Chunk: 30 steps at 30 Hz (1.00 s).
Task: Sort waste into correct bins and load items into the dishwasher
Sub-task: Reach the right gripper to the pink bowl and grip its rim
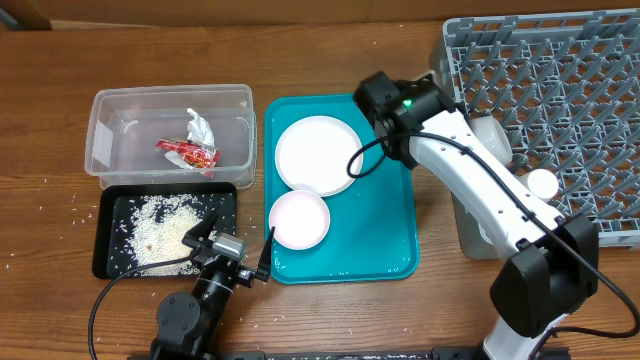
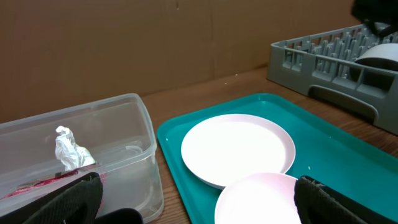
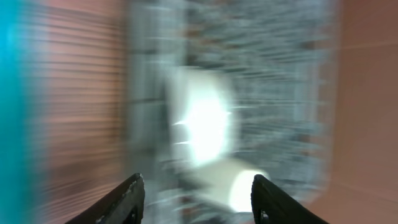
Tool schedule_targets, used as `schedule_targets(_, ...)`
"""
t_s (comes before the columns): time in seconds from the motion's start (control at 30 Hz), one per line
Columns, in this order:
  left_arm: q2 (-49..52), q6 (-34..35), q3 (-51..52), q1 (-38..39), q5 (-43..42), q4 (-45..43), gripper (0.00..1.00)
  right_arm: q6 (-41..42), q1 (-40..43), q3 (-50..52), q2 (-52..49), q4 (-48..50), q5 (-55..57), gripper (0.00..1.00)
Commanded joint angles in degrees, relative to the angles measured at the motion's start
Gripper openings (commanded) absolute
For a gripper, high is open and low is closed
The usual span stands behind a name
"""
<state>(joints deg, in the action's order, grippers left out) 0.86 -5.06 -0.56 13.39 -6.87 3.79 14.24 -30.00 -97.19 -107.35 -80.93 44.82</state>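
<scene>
The left claw is raised above the near edge of the bench, its two fingers spread wide and gripping nothing. Just ahead of it, at twelve o'clock in its own camera, a small white bowl lies right of centre in the gap between the fingers, not touching either. Beyond the bowl, also at twelve, is the round white plate, and the bowl's rim overlaps the plate's near edge. Both rest on the teal tray.

At about ten o'clock from that claw stands the clear tub, with the red-and-white wrapper and the crumpled paper scrap inside it. From above, the black tray lies at nine o'clock, right beside the claw, with a heap of rice crumbs in it. A few more grains are scattered on the bench at its right.

The right claw is up over the gap between the teal tray and the grey dish rack. Its camera picture is badly blurred, yet the fingers plainly stand apart with nothing between them. Ahead of it, at twelve o'clock, are pale shapes inside the rack, too blurred to identify. From overhead a small white cup sits about midway across the rack, in its near half, close to the arm.
</scene>
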Motion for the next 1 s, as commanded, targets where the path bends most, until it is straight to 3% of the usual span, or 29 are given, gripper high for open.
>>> schedule_targets(0.0,-0.6,-0.1,0.3,-0.3,0.0,0.0,1.0,1.0,0.1,-2.8,0.6,1.1,-30.8,0.55)
schedule_targets(0.17,-0.6,-0.1,0.3,-0.3,0.0,0.0,1.0,1.0,-0.3,-1.1,0.6,5.3,-62.8,0.54)
schedule_targets(0.27,-0.6,-0.1,0.3,-0.3,0.0,0.0,1.0,1.3,-3.1,1.9,0.6,9.2,-69.9,0.52)
schedule_targets(0.37,-0.6,-0.1,0.3,-0.3,0.0,0.0,1.0,7.3,-7.5,5.9,0.6,12.9,-67.2,0.52)
schedule_targets(0.53,-0.6,-0.1,0.3,-0.3,0.0,0.0,1.0,18.0,-12.8,13.6,0.6,20.3,-53.5,0.58)
schedule_targets(0.63,-0.6,-0.1,0.3,-0.3,0.0,0.0,1.0,19.1,-13.1,17.8,0.6,26.1,-52.0,0.57)
schedule_targets(0.97,-0.6,-0.1,0.3,-0.3,0.0,0.0,1.0,20.6,-12.7,26.9,0.5,37.2,-52.3,0.29)
